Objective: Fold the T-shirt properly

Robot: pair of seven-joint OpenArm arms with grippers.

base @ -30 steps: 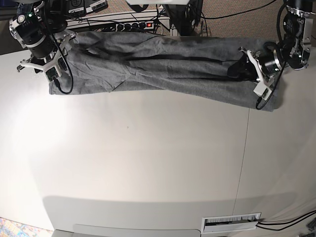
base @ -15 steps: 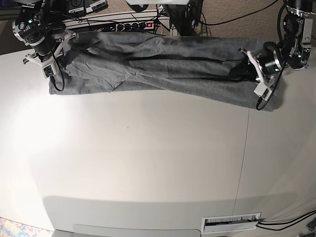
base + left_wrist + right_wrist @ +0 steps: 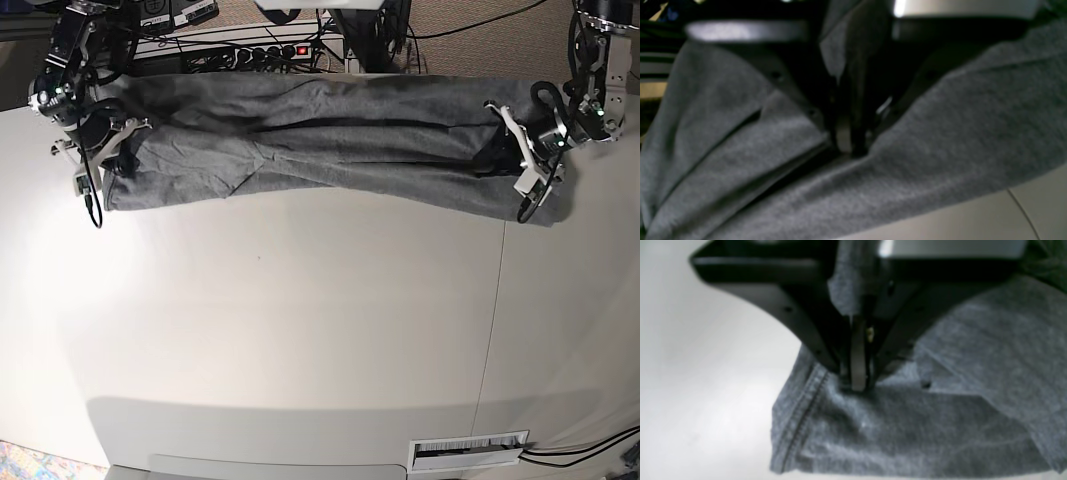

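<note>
The heather-grey T-shirt (image 3: 330, 145) lies bunched into a long band across the far side of the white table (image 3: 300, 320). My left gripper (image 3: 497, 150) is at the shirt's right end in the base view. In the left wrist view it (image 3: 853, 146) is shut, with a fold of the T-shirt (image 3: 940, 140) pinched between its fingers. My right gripper (image 3: 108, 165) is at the shirt's left end. In the right wrist view it (image 3: 858, 383) is shut on the T-shirt (image 3: 907, 426) near a stitched hem (image 3: 800, 420), well above the table.
A power strip (image 3: 275, 50) and cables lie behind the table's far edge. A seam in the table (image 3: 492, 320) runs front to back on the right. A white slotted panel (image 3: 468, 450) sits at the front edge.
My right gripper has moved toward the front and slightly left, drawing the shirt's left end with it. My left gripper has shifted a little to the right. The shirt looks more stretched.
</note>
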